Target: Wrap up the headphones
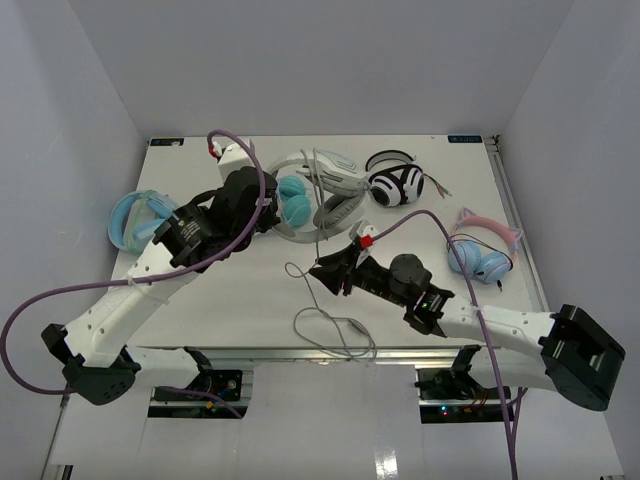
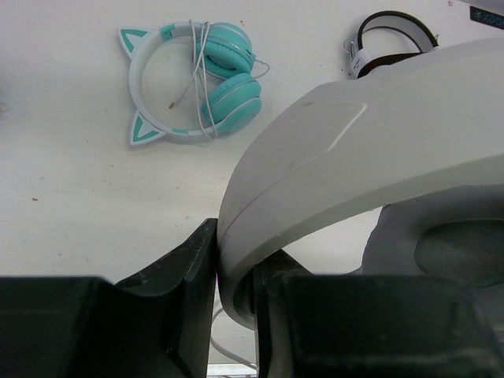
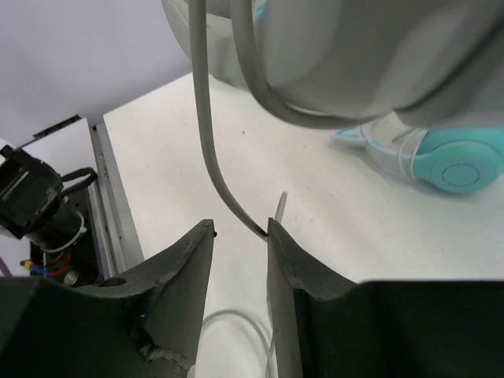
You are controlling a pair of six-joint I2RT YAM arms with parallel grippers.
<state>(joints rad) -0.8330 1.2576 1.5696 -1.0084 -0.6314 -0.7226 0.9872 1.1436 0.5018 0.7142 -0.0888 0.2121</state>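
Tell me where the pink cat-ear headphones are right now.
In the top view, the pink cat-ear headphones lie by the right edge of the table, right of the black-and-white striped headphones and nearer the arm bases.

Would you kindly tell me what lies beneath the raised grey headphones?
On the table lie teal headphones; the grey headphones and left gripper cover part of their white band.

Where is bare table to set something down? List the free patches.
Bare table: near centre-left, between the left arm and the loose grey cable; far right corner, beyond the pink-eared headphones and right of the striped headphones. Crowded: the far centre, where the grey headphones in the left end effector overlap the teal headphones.
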